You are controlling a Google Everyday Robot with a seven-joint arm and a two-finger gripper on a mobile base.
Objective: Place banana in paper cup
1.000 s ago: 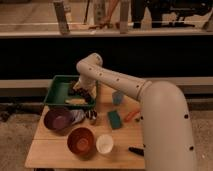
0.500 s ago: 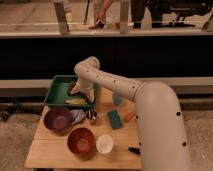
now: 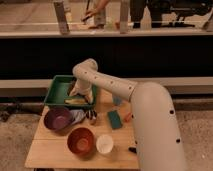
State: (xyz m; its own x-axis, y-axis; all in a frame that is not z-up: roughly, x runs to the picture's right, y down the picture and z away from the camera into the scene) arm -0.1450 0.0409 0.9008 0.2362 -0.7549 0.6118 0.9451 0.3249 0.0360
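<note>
At the far-left tray (image 3: 52, 93), the jaws have shifted over the banana (image 3: 75, 101), likely for pickup; they are open.

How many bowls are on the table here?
2. The purple bowl sits at the left of the table, in front of the green tray; the red bowl is nearer the front, beside the paper cup. The gripper is in the tray. The arm may hide others.

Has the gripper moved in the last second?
Yes, slightly left: the gripper is now over the green tray, just above the banana, further from the tray's right wall.
</note>
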